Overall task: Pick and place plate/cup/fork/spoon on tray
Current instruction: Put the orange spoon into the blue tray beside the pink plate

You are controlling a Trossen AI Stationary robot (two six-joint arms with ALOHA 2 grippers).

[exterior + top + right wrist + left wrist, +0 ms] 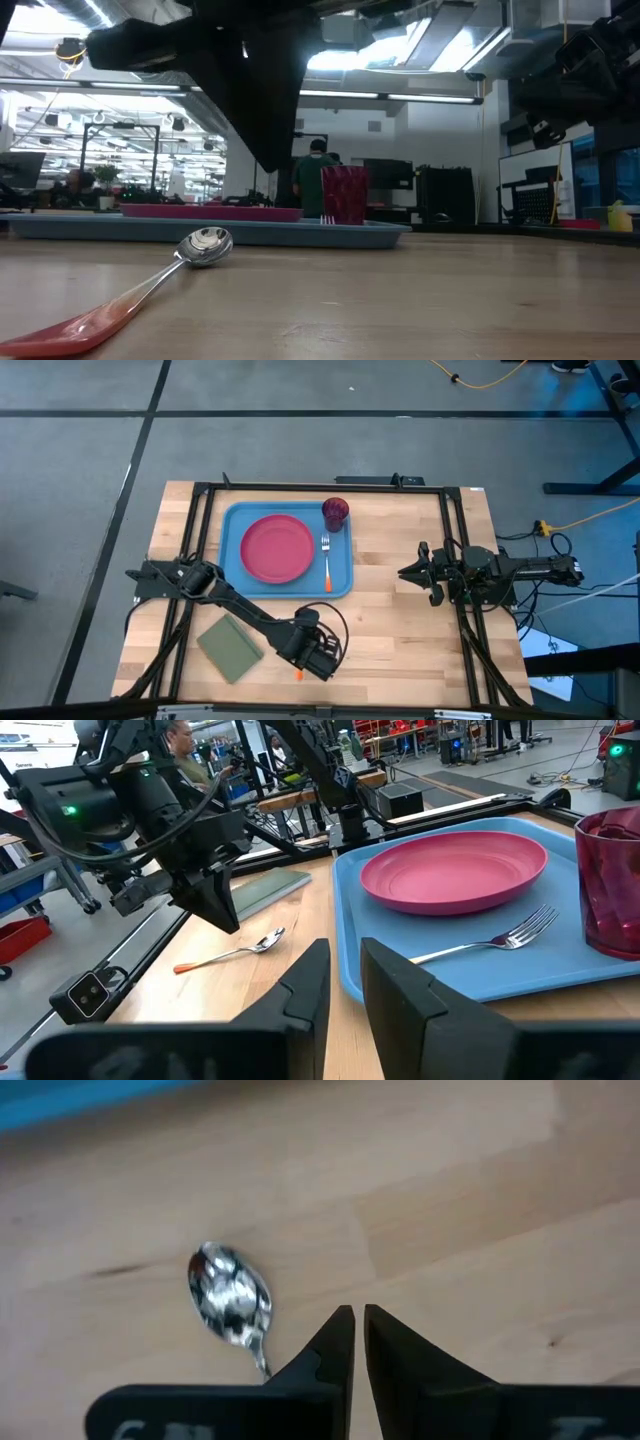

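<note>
The light-blue tray (232, 525) holds the pink-red plate (277, 548), the fork (326, 560) and the dark red cup (335, 512) at its far right corner. The spoon (205, 245) lies flat on the wooden table near the front edge, its bowl up and its orange handle (298, 674) toward the near edge. My left gripper (358, 1316) hangs shut just above the table, pointing down, its tips beside the spoon's bowl (230, 1295) and clear of it. It also shows in the right wrist view (222, 918). My right gripper (345, 970) is slightly open and empty, right of the tray.
An olive-green pad (230, 647) lies on the table left of my left gripper. A black frame (200, 540) runs around the work area. Bare wood (400, 640) lies between the tray and my right arm. A person stands in the room behind the table (315, 180).
</note>
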